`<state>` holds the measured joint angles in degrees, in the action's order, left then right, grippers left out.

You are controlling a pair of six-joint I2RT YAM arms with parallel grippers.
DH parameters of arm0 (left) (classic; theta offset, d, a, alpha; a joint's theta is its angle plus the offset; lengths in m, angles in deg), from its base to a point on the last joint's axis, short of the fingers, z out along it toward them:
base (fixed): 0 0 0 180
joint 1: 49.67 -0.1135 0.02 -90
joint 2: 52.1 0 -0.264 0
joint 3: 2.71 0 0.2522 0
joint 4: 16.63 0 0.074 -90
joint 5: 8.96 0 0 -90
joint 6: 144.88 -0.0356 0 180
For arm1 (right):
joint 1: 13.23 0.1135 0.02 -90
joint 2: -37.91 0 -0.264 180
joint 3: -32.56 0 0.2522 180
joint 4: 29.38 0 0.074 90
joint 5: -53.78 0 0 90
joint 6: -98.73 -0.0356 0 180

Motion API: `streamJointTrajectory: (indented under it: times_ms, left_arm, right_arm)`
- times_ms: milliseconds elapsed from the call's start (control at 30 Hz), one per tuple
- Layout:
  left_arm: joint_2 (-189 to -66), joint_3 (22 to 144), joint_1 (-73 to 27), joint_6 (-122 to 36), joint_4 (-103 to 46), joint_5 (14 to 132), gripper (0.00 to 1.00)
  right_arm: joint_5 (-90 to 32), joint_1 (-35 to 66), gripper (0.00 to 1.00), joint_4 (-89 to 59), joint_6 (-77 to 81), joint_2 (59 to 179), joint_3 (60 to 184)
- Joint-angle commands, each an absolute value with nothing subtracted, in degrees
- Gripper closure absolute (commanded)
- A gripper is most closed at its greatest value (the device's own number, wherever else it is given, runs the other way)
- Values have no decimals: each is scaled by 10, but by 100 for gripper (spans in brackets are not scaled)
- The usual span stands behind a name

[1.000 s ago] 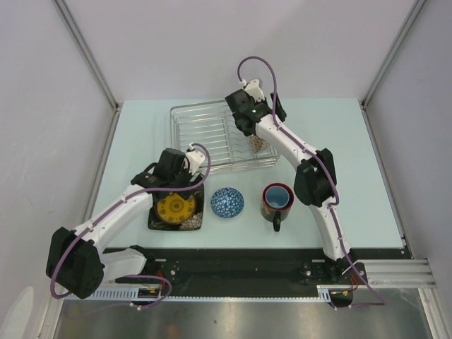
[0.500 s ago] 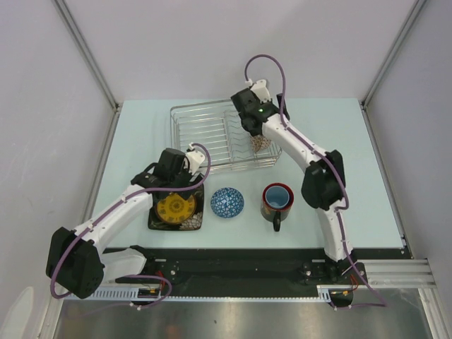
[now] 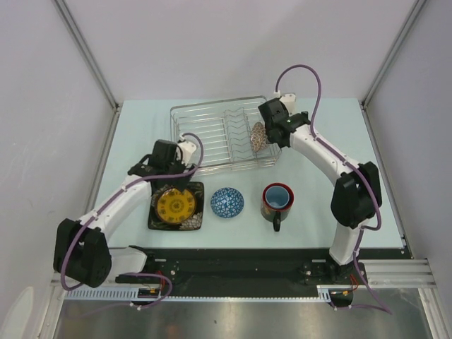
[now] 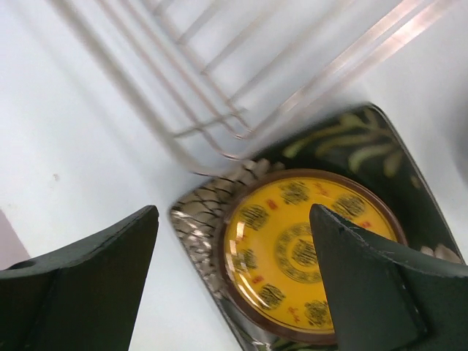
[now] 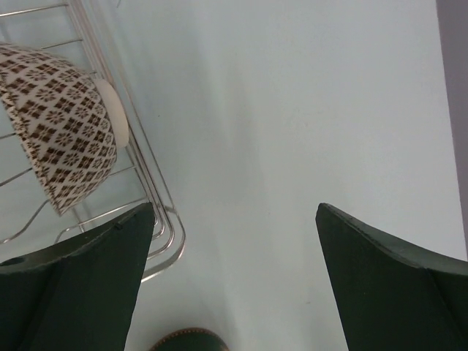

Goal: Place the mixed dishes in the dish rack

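- Dish rack (image 3: 212, 134): silver wire basket at the far middle of the pale table (image 3: 339, 141).
- Brown-patterned bowl (image 5: 66, 131): tipped on its side among the prongs at the rack's right end.
- Right gripper (image 5: 234, 212): jaws spread wide, holding nothing, poised just right of the rack, beside the bowl.
- Round yellow plate (image 3: 176, 205): stacked on the square black floral plate (image 3: 192, 223), just in front of the rack's left corner.
- Left gripper (image 4: 232, 219): jaws spread wide, empty, hovering above the plates' far edge.
- Blue bowl (image 3: 227, 202) and mug (image 3: 277, 199): on the table right of the plates, apart from each other, mug handle toward the near edge.
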<state>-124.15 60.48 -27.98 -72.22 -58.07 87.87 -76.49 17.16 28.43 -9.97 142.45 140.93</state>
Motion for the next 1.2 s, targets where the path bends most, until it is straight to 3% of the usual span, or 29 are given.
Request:
streamJointTrajectory:
  times_ms: [0,133,467,933,1167]
  left_arm:
    - [-1256,677,-348,-710,-570,846,10]
    - [-1305,720,-407,-697,-573,821,11]
    - [-1405,761,-414,-664,-566,801,12]
    - [-1438,784,-413,-655,-561,786,12]
    - [-1429,786,-412,-659,-565,792,12]
  right_arm:
    - [-747,159,4,264,-125,1450,1416]
    - [-739,158,4,265,-135,1456,1396]
    - [-730,159,5,280,-169,1422,1305]
    - [-740,210,6,297,-197,1367,1238]
    - [-778,205,0,276,-176,1334,1251]
